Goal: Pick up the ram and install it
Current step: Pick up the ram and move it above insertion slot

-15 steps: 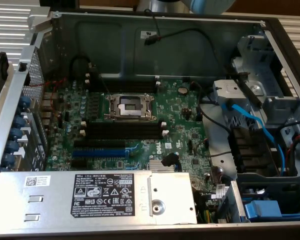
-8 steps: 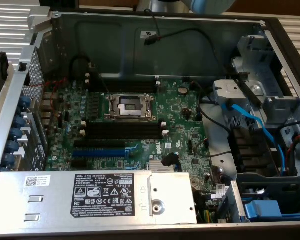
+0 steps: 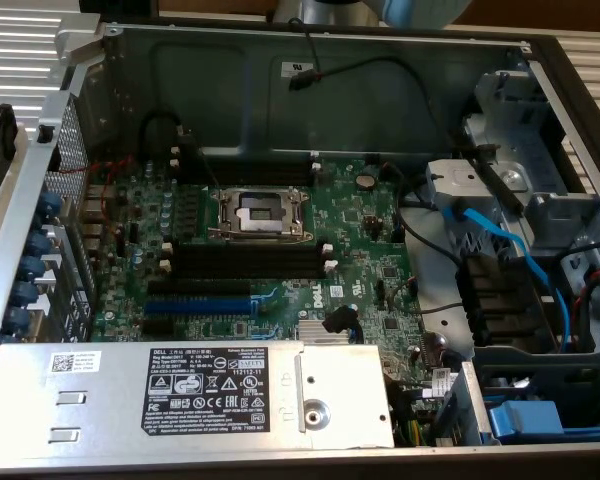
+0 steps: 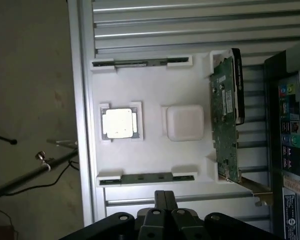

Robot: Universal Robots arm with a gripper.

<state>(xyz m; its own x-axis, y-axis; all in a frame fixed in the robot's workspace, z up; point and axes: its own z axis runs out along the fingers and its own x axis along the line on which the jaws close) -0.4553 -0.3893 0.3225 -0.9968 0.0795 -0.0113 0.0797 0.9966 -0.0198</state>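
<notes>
Silver power box (image 3: 220,395) sits closest in the exterior view, with the green board (image 3: 280,230) farther back behind it. In the wrist view, the claw (image 4: 164,196) is pinched shut, holding nothing. Just beside it, the ram (image 4: 147,177) stands on edge in a white tray (image 4: 150,95). Another stick (image 4: 140,63) lies at the tray's other end, past a square chip (image 4: 120,123).

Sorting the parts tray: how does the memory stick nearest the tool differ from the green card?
The memory stick is a slim dark strip; the green card is broader. The memory stick sits between white end holders; the green card runs crosswise to it. Both rest on the white tray.
</notes>
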